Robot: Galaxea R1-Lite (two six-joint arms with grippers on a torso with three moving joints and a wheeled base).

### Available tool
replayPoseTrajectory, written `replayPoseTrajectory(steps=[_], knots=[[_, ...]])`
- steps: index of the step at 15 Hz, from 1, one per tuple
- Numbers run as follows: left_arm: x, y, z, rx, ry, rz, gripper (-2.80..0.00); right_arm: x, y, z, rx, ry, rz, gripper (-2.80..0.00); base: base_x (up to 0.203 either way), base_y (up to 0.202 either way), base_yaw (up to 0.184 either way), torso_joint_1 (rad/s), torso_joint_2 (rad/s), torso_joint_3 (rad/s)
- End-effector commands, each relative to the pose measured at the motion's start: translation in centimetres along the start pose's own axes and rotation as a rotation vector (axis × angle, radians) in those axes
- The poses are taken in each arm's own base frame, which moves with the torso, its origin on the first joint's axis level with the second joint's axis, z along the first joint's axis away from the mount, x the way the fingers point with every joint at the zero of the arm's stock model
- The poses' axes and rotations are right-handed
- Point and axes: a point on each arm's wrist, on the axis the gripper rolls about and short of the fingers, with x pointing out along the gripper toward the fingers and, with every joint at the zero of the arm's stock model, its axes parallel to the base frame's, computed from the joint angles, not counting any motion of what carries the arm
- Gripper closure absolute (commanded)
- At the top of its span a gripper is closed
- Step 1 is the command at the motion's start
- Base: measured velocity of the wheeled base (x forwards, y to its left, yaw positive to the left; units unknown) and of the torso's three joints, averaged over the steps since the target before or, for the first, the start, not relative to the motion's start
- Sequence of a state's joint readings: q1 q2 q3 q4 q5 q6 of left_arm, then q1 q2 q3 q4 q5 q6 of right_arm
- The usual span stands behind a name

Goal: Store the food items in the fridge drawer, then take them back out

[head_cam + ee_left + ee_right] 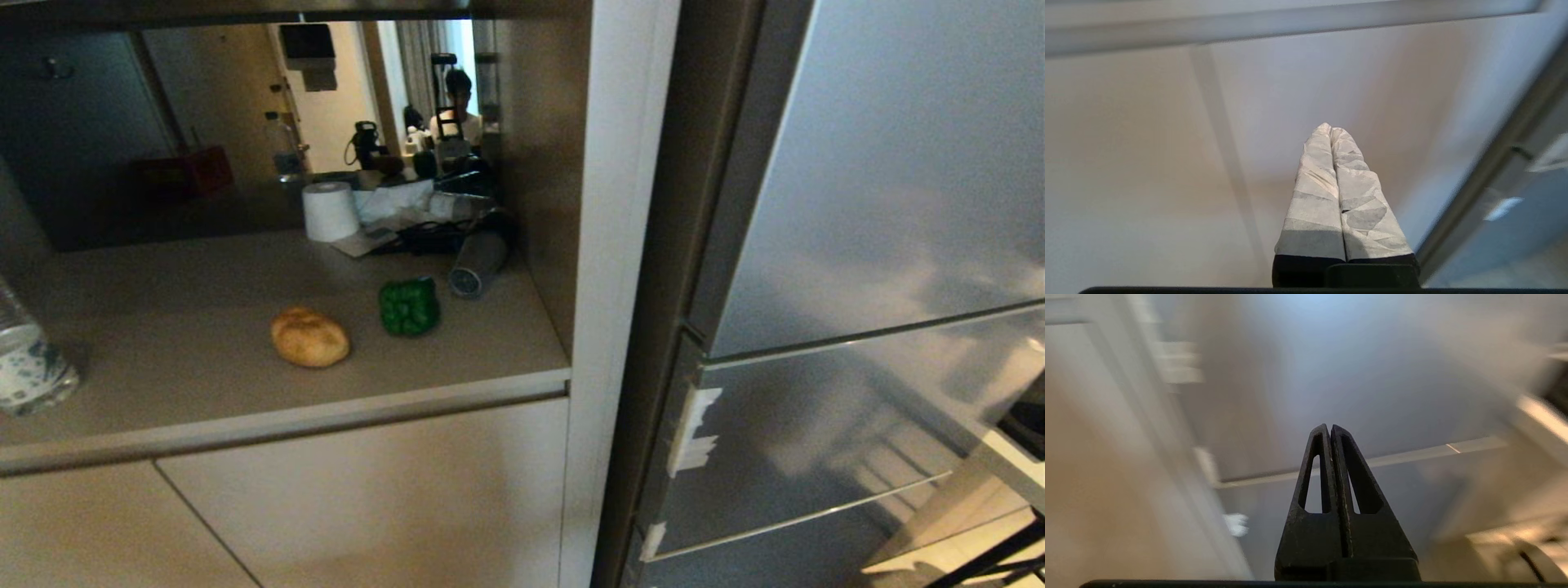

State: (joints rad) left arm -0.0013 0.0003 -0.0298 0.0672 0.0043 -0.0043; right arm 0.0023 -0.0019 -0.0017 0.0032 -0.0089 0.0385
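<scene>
The two food items are seen on the beige tabletop (pixel 163 343) of a cabinet niche: the tan potato-like lump (pixel 309 336) lies near the front edge, and the dark green bell pepper (pixel 408 306) sits just beside it, slightly further back, the two apart from each other. Both are judged to be light and firm. The lump, being rounded and matt, is best taken across its narrow middle. The pepper is glossy and lobed, so slipping is likely unless it is gripped across two opposite lobes.

The silver-grey fridge (pixel 882 204) stands to the right with its doors closed, so the fridge drawer is hidden and nothing of it can be made out. Neither arm is seen from the head. The left gripper (pixel 1331 130) is shown with its taped jaws pressed together, empty, before a beige cabinet door (pixel 1147 163). The right gripper (pixel 1329 428) is likewise closed on nothing, facing the fridge front. A water bottle (pixel 28 367) is cut off at the left edge, and the clutter at the back of the niche is too dim to sort out.
</scene>
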Motion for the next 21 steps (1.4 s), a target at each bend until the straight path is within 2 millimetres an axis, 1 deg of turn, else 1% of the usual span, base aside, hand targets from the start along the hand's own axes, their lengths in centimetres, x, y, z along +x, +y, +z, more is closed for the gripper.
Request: replayPoseTrajectory(steps=[1, 7, 18, 21], knots=[[0.00, 0.00, 0.00, 0.000, 0.000, 0.000, 0.00, 0.02, 0.00, 0.00, 0.001, 0.002, 0.000, 0.00, 0.000, -0.011, 0.174, 0.002, 0.00, 0.006], [-0.01, 0.00, 0.02, 0.000, -0.001, 0.000, 0.00, 0.02, 0.00, -0.01, -0.006, 0.004, 0.000, 0.00, 0.001, -0.008, 0.154, 0.002, 0.00, -0.001], [-0.01, 0.00, 0.02, 0.000, -0.001, 0.000, 0.00, 0.02, 0.01, -0.02, -0.041, 0.004, 0.005, 0.00, 0.000, 0.000, 0.000, 0.000, 0.00, 0.000], [0.00, 0.00, 0.00, 0.000, 0.000, 0.000, 0.00, 0.02, 0.00, -0.01, -0.003, 0.004, 0.003, 0.00, 0.000, 0.000, 0.000, 0.000, 0.00, 0.000]])
